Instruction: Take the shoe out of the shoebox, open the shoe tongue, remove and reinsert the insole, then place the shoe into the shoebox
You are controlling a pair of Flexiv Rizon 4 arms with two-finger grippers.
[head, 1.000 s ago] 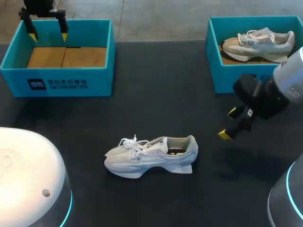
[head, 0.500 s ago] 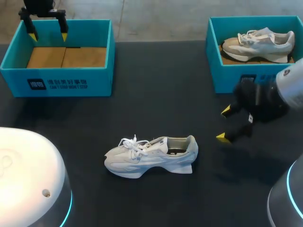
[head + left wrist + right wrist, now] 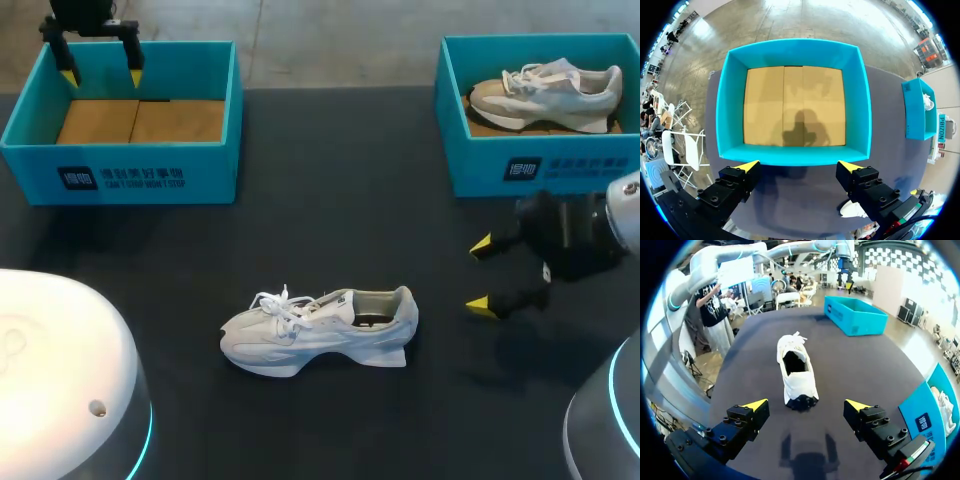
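Observation:
A white sneaker (image 3: 318, 328) lies on its sole on the dark table, toe to the left, heel toward my right gripper (image 3: 482, 275). That gripper is open and tilted downward, a short way to the right of the heel, nothing between its fingers. In the right wrist view the sneaker (image 3: 795, 371) lies straight ahead of the right gripper (image 3: 806, 403), heel nearest. My left gripper (image 3: 101, 62) hangs open over the near part of the empty teal shoebox (image 3: 40, 97) at the back left. Seen from the left wrist, the shoebox (image 3: 730, 105) shows a bare cardboard floor beyond the left gripper (image 3: 797, 165).
A second teal shoebox (image 3: 450, 110) at the back right holds another pale sneaker (image 3: 545, 92). Its blue wall (image 3: 930, 410) shows beside my right gripper. A white rounded robot base (image 3: 60, 380) fills the front left corner.
My right gripper has swung from pointing down-left to tilting about halfway down, its fingers now facing the shoe's heel, and dropped slightly toward the front. The left arm and the shoe have not moved.

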